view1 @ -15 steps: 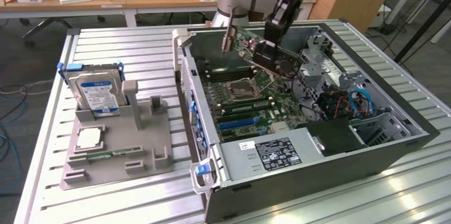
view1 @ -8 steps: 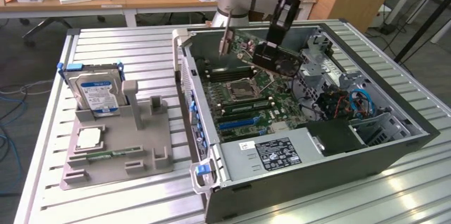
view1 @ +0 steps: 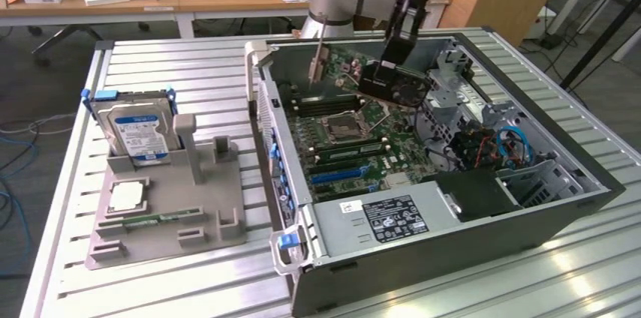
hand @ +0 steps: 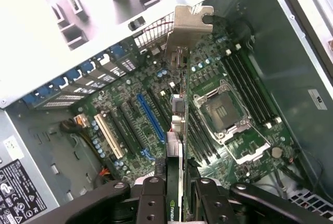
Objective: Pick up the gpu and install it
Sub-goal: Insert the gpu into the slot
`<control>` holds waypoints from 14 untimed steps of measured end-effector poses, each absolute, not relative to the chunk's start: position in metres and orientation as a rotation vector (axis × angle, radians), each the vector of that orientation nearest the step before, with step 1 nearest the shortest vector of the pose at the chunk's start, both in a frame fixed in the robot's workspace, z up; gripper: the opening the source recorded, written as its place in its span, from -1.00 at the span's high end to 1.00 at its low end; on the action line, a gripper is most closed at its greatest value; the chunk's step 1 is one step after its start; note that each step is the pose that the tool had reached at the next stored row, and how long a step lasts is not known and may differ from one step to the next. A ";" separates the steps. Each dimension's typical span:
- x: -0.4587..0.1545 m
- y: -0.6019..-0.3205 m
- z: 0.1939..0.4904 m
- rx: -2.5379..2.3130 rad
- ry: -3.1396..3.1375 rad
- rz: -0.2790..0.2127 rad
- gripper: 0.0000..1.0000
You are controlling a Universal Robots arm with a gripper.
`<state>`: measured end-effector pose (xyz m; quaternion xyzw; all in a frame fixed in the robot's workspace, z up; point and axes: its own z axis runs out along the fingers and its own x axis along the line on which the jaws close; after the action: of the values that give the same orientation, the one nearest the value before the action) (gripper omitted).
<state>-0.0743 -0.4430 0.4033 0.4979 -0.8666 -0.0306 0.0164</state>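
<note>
While the gpu was clamped edge-on in the clenched end effector, it was held above the motherboard inside the open case (pale bracket farthest from the fingers).

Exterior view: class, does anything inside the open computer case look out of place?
Only the gpu: it hangs above the motherboard, clamped in the gripper, seated in no slot. Nothing looks spilled or damaged.

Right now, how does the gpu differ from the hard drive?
Place: the gpu is over the motherboard inside the computer case; the hard drive is outside, on the grey holder.
Support: the pincer grips the gpu; the hard drive stands untouched.
Look: the gpu is dark, the hard drive silver with a blue label.
Both are flat rectangles.
</note>
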 end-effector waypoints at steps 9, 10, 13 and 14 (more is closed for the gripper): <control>-0.075 -0.443 0.403 1.572 -2.705 -0.074 0.48; -0.075 -0.443 0.403 1.580 -2.711 -0.066 0.48; -0.075 -0.443 0.403 1.602 -2.716 -0.053 0.48; -0.075 -0.443 0.402 1.613 -2.713 -0.050 0.48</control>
<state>-0.0747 -0.4428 0.4024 0.5109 -0.8595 -0.0159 -0.0075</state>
